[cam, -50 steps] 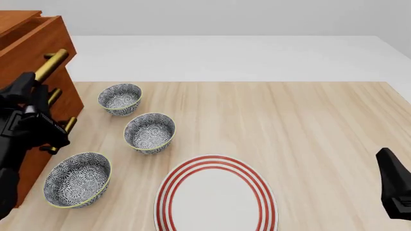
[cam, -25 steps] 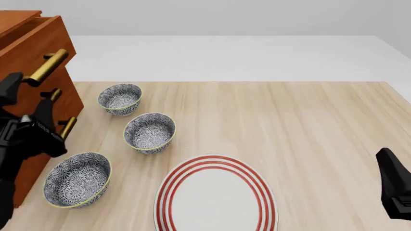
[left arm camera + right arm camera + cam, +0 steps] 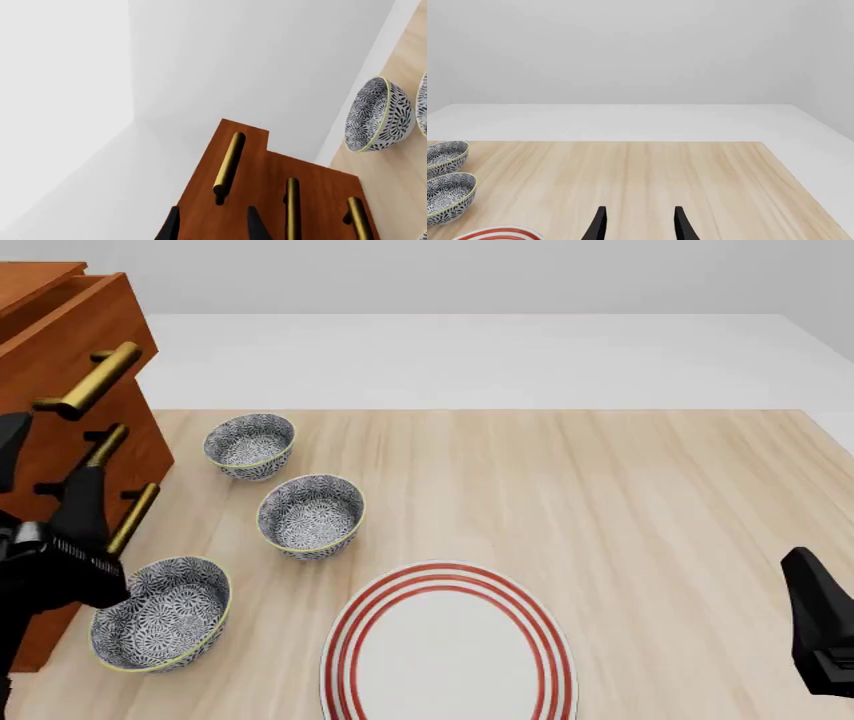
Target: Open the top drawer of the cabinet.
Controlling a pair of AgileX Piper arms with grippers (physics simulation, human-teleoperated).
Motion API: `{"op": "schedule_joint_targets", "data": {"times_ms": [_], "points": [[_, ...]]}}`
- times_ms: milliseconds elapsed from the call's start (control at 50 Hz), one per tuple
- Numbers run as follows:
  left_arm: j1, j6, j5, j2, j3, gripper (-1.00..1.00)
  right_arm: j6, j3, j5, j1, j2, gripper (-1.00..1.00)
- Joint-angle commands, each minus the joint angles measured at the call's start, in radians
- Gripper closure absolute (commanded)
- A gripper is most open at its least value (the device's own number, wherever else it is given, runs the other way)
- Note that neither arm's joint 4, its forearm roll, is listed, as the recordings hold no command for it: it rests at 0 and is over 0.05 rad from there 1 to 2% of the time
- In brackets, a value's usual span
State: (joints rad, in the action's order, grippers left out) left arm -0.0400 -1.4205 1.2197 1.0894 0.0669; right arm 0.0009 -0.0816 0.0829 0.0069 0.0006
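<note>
Left gripper (image 3: pixel 212 225) empty and spread, short of the top handle (image 3: pixel 228 163); the drawer looks already partly out.

Nearest, the right gripper (image 3: pixel 639 224) idles spread over the table (image 3: pixel 641 510). Beyond, the cabinet (image 3: pixel 54 360) stands at far left; its top drawer (image 3: pixel 74 325) juts slightly ahead of the 2 below. Next move, I judge: re-grip the handle or stop.

Reddish-brown cabinet (image 3: pixel 74 330), brass handles; black-and-white, seemingly floral bowls (image 3: pixel 310 515); red-ringed white plate (image 3: pixel 447 645).

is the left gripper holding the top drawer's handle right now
No. In the left wrist view the left gripper is open and empty, with the brass handle of the top drawer lying clear beyond its fingertips.
</note>
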Motion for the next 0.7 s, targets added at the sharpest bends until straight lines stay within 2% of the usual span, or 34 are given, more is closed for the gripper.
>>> {"op": "schedule_joint_targets", "data": {"times_ms": [20,40,60,100,120,160,220,260,280,300,320,380,420,460,480,500,520,540,560,600,640,700], "points": [[0.044,0.075,-0.034,-0.111,-0.033,-1.0,0.0,0.0,0.0,0.0,0.0,-1.0],[0.05,0.1,-0.101,-0.181,-0.02,-1.0,0.0,0.0,0.0,0.0,0.0,-1.0],[0.05,0.1,-0.108,-0.188,-0.019,-1.0,0.0,0.0,0.0,0.0,0.0,-1.0],[0.054,0.131,-0.205,-0.272,0.003,-1.0,0.0,0.0,0.0,0.0,0.0,-1.0],[0.052,0.163,-0.274,-0.322,0.024,-1.0,0.0,0.0,0.0,0.0,0.0,-1.0],[0.055,0.171,-0.284,-0.334,0.03,-1.0,0.0,0.0,0.0,0.0,0.0,-1.0],[0.053,0.224,-0.38,-0.387,0.061,-1.0,0.0,0.0,0.0,0.0,0.0,-1.0],[0.059,0.226,-0.419,-0.418,0.074,-1.0,0.0,0.0,0.0,0.0,0.0,-1.0],[0.058,0.249,-0.458,-0.44,0.088,-1.0,0.0,0.0,0.0,0.0,0.0,-1.0],[0.053,0.299,-0.543,-0.487,0.124,-1.0,0.0,0.0,0.0,0.0,0.0,-1.0],[0.051,0.294,-0.543,-0.487,0.124,-1.0,0.0,0.0,0.0,0.0,0.0,-1.0],[0.046,0.347,-0.637,-0.534,0.171,-1.0,0.0,0.0,0.0,0.0,0.0,-1.0],[0.036,0.407,-0.707,-0.554,0.214,-1.0,0.0,0.0,0.0,0.0,0.0,-1.0],[0.034,0.42,-0.723,-0.558,0.224,-1.0,0.0,0.0,0.0,0.0,0.0,-1.0],[0.022,0.489,-0.798,-0.558,0.274,-1.0,0.0,0.0,0.0,0.0,0.0,-1.0],[0.012,0.516,-0.821,-0.557,0.294,-1.0,0.0,0.0,0.0,0.0,0.0,-1.0],[0.02,0.463,-0.773,-0.552,0.265,-1.0,0.0,0.0,0.0,0.0,0.0,-1.0],[0.024,0.459,-0.767,-0.548,0.263,-1.0,0.0,0.0,0.0,0.0,0.0,-1.0],[-0.006,0.505,-0.79,-0.532,0.3,-1.0,0.0,0.0,0.0,0.0,0.0,-1.0],[0.006,0.499,-0.792,-0.53,0.304,-1.0,0.0,0.0,0.0,0.0,0.0,-1.0],[-0.01,0.572,-0.864,-0.514,0.359,-1.0,0.0,0.0,0.0,0.0,0.0,-1.0],[-0.008,0.602,-0.902,-0.507,0.39,-1.0,0.0,0.0,0.0,0.0,0.0,-1.0]]}}
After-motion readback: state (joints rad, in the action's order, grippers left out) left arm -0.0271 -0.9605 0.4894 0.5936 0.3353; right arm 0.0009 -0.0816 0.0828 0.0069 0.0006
